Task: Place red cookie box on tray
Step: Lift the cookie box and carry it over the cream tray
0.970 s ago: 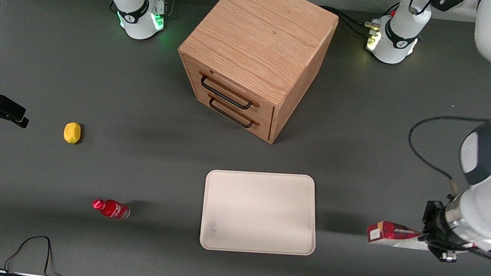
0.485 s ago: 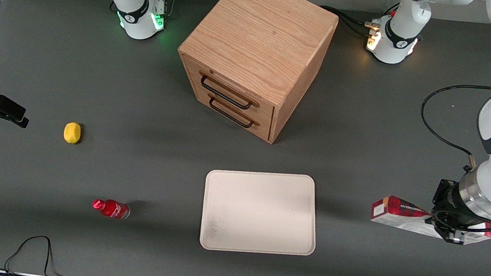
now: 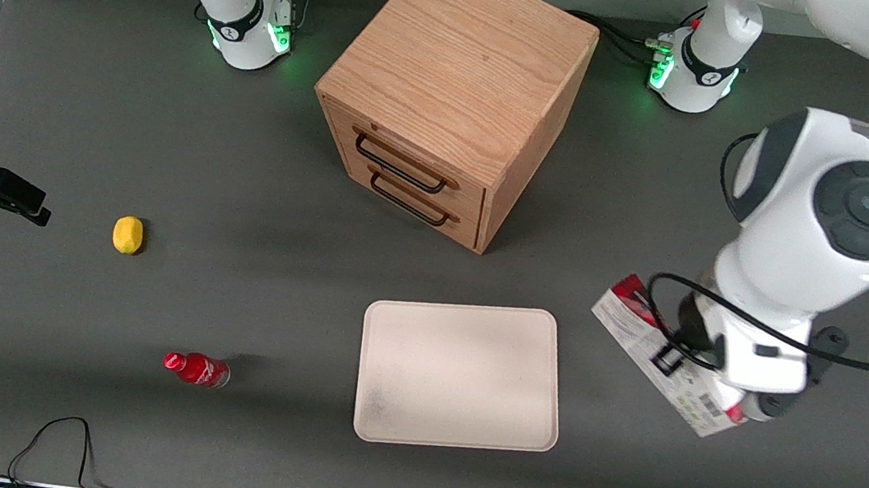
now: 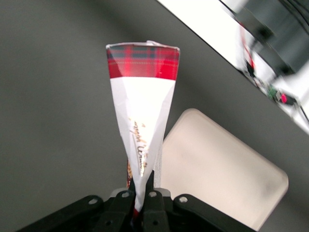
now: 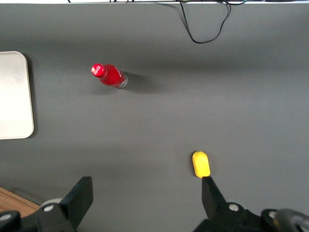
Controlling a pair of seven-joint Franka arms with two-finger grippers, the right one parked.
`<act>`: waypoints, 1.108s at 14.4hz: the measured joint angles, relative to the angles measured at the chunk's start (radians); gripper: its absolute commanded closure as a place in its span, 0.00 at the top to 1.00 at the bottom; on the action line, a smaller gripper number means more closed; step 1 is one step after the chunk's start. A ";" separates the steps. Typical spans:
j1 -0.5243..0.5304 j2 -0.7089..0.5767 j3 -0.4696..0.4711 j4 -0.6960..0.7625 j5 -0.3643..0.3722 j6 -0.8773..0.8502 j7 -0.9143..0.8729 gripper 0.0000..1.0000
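The red cookie box (image 3: 631, 318) hangs above the table beside the tray (image 3: 460, 376), toward the working arm's end. It lies slantwise, its red end nearer the cabinet and its white printed face up. My left gripper (image 3: 700, 366) is shut on it, mostly hidden under the wrist. The left wrist view has the gripper (image 4: 141, 187) pinching the box (image 4: 142, 111) on a narrow edge, with its plaid red end pointing away and the cream tray (image 4: 222, 174) below, beside it. Nothing lies on the tray.
A wooden two-drawer cabinet (image 3: 452, 97) stands farther from the front camera than the tray. A small red bottle (image 3: 195, 369) and a yellow lemon (image 3: 127, 234) lie toward the parked arm's end. A black cable (image 3: 54, 438) loops at the near edge.
The left arm has carried the box up and toward the tray and cabinet. The box has turned from nearly level crosswise to a diagonal, white face now showing.
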 measured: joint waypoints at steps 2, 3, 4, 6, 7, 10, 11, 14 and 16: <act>-0.010 -0.013 -0.036 -0.005 0.000 -0.001 0.138 0.00; -0.012 -0.017 -0.053 -0.009 0.000 -0.002 0.205 0.00; -0.017 -0.019 -0.064 -0.013 0.000 -0.002 0.252 0.00; -0.034 -0.019 -0.075 -0.018 0.000 -0.003 0.316 0.00; -0.046 -0.019 -0.076 -0.022 0.000 -0.003 0.351 0.00; -0.076 -0.019 -0.077 -0.037 0.001 -0.003 0.407 0.00; -0.079 -0.018 -0.077 -0.042 0.001 -0.003 0.412 0.00; -0.078 0.001 -0.070 -0.052 0.001 -0.001 0.417 0.00; -0.077 0.037 -0.067 -0.055 0.001 0.018 0.417 0.00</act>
